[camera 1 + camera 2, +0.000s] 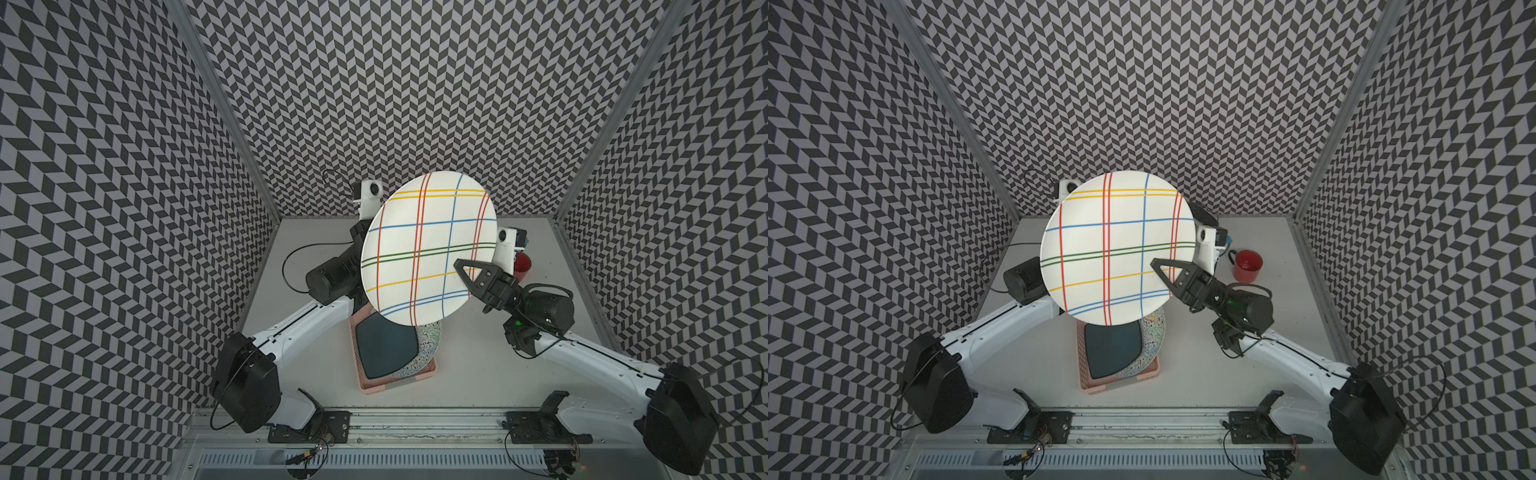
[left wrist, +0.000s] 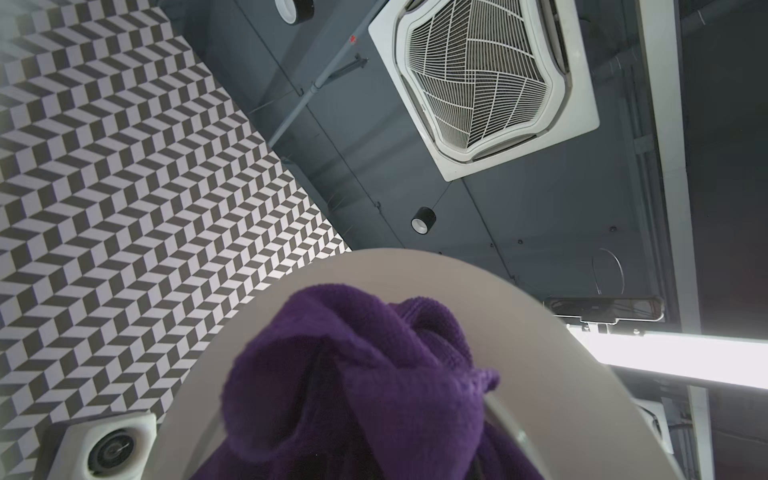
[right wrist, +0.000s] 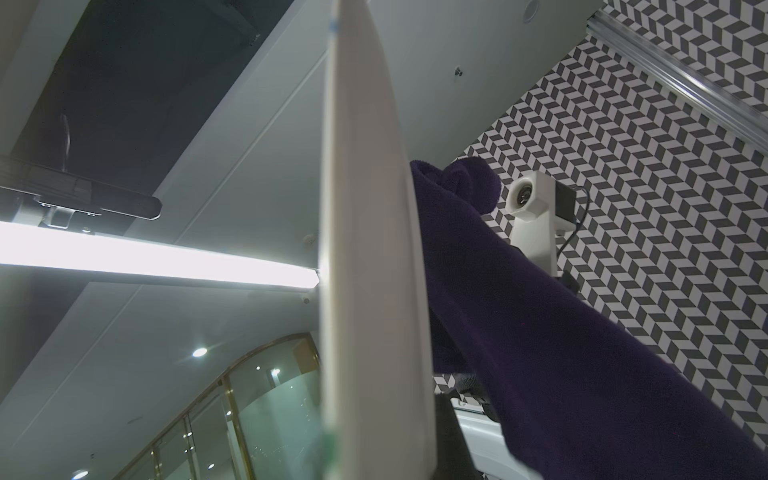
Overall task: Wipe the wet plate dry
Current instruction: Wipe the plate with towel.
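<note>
A white plate (image 1: pixel 428 249) (image 1: pixel 1117 249) with coloured crossing stripes is held up in the air, tilted, with its striped face toward both top views. My right gripper (image 1: pixel 467 274) (image 1: pixel 1163 270) is shut on its right rim, one dark finger (image 3: pixel 451 440) lying against the plate's striped face. In the right wrist view the plate (image 3: pixel 374 249) shows edge-on. My left arm (image 1: pixel 332 278) reaches behind the plate, where its gripper is hidden. In the left wrist view a bunched purple cloth (image 2: pixel 357 374) covers the jaws and presses on the plate's plain underside (image 2: pixel 540 374). The cloth (image 3: pixel 540 332) also shows behind the plate.
Below the raised plate, a pink rack (image 1: pixel 374 384) on the table holds a dark teal plate (image 1: pixel 386 345) and a speckled plate (image 1: pixel 430 338). A red mug (image 1: pixel 1247 266) stands at the back right. Patterned walls close in the left, back and right.
</note>
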Robot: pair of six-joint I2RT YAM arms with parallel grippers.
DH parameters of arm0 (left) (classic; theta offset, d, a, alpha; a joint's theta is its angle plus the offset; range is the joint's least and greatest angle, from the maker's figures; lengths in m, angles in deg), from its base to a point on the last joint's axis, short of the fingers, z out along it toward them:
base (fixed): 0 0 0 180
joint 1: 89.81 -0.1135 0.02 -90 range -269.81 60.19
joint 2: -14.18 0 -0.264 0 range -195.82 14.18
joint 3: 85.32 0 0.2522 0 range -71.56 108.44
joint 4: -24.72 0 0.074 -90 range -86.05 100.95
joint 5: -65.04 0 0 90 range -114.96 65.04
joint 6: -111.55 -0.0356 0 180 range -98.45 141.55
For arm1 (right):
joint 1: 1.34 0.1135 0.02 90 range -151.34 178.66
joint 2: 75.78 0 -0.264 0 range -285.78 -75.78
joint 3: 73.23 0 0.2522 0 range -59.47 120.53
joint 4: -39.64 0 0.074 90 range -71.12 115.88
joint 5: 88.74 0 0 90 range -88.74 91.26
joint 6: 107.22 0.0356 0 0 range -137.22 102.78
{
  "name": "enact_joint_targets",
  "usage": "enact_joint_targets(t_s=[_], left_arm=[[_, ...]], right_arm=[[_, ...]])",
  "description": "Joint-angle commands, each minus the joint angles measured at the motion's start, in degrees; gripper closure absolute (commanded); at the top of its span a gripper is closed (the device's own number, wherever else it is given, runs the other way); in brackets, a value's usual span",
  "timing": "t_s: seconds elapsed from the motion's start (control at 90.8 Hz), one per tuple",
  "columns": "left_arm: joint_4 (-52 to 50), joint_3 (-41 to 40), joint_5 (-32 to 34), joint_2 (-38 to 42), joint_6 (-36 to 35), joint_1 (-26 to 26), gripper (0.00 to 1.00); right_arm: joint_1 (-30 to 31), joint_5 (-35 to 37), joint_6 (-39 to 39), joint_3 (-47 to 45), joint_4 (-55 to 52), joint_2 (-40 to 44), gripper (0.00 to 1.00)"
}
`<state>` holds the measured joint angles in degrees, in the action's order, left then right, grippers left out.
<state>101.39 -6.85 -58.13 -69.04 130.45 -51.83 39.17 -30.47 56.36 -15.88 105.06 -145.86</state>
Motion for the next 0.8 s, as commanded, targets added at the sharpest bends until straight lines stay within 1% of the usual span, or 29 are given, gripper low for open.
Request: enact_joint_targets(t_s=[0.0,0.099,0.231,0.286,0.308,0.341,0.363,0.43,0.474,0.496,0.54,0.606,0.683,0.793], left_arm=[[9.9,-3.6,-1.6,1.3,-2.2,3.7,1.0],[10.5,-11.7,-1.0,5.0,-4.4,3.9,1.0],[8.5,-21.9,-1.2,11.7,-9.4,1.8,1.0],[3.9,-25.3,-2.8,15.4,-14.2,0.7,1.0],[1.1,-26.7,-3.5,16.9,-17.3,0.4,1.0],[-6.7,-28.8,-3.7,20.2,-23.5,0.2,1.0],[-13.4,-29.9,-3.1,23.4,-29.1,0.2,1.0],[-39.6,-29.9,3.2,31.4,-46.4,1.2,1.0],[-54.2,-27.6,11.0,35.5,-57.1,3.1,1.0],[-59.3,-26.1,15.0,36.9,-61.7,4.2,1.0],[-69.0,-23.1,21.7,38.1,-67.9,6.0,1.0],[-76.1,-19.2,28.8,37.7,-74.5,8.2,1.0],[-80.4,-14.7,34.1,35.0,-79.7,9.9,1.0],[-83.7,-9.9,40.4,29.2,-84.2,12.3,1.0]], right_arm=[[-1.8,4.9,-0.6,4.7,-1.7,-1.8,1.0],[-5.2,6.1,1.0,7.8,-2.1,-2.2,1.0],[-11.0,7.6,2.7,8.0,-3.4,-0.8,1.0],[-12.9,8.1,1.4,7.1,-6.4,0.9,1.0],[-13.6,8.3,0.3,6.7,-8.1,1.6,1.0],[-14.2,8.6,-2.0,6.2,-10.8,2.9,1.0],[-14.3,8.8,-3.8,6.0,-13.3,3.9,1.0],[-14.2,10.1,-10.5,6.2,-22.6,6.7,1.0],[-13.8,11.2,-14.8,6.6,-28.3,7.9,1.0],[-13.7,11.9,-16.4,6.7,-30.5,8.4,1.0],[-12.9,13.3,-19.7,7.1,-34.7,9.0,1.0],[-10.6,15.5,-24.5,7.8,-39.0,9.3,1.0],[-7.5,17.6,-28.8,9.0,-42.4,9.0,1.0],[-3.8,18.7,-30.5,9.2,-42.4,8.5,1.0]])
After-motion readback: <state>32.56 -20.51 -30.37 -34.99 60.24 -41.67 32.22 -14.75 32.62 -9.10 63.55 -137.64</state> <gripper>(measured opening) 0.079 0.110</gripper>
